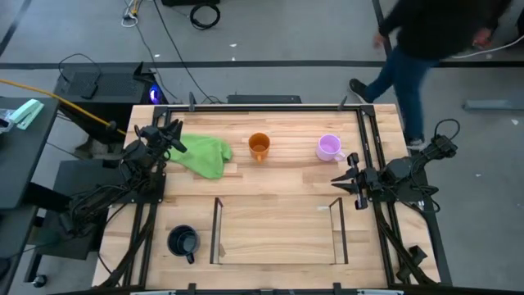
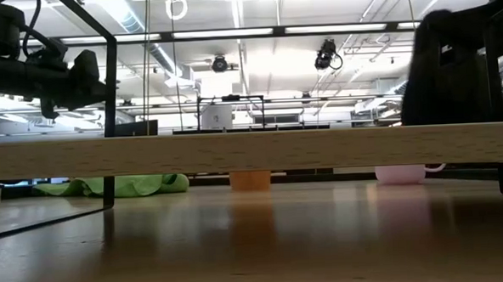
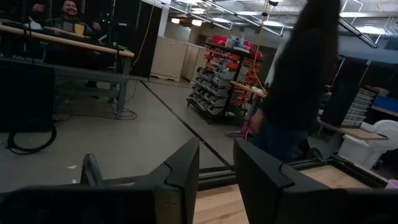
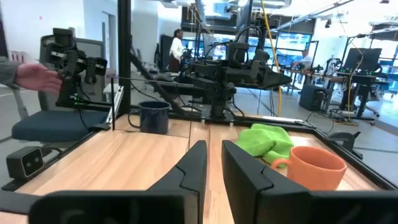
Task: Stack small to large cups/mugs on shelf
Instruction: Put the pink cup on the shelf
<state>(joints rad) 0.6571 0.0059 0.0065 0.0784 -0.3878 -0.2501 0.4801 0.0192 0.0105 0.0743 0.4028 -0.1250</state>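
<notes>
Right now, three mugs sit on the table and both arms hang back at its edges.

Taking the shelf as the landmark: it is a raised wooden board on two open black side frames. The dark mug stands just outside its left frame. Well beyond the shelf stand the orange mug and the lilac mug, apart from each other, with a green cloth lying left of the orange one. The left gripper hovers by the cloth, fingers a narrow gap apart, holding nothing. The right gripper hangs beyond the shelf's right panel, likewise narrowly parted and empty. A person walks past the table's far corner.
</notes>
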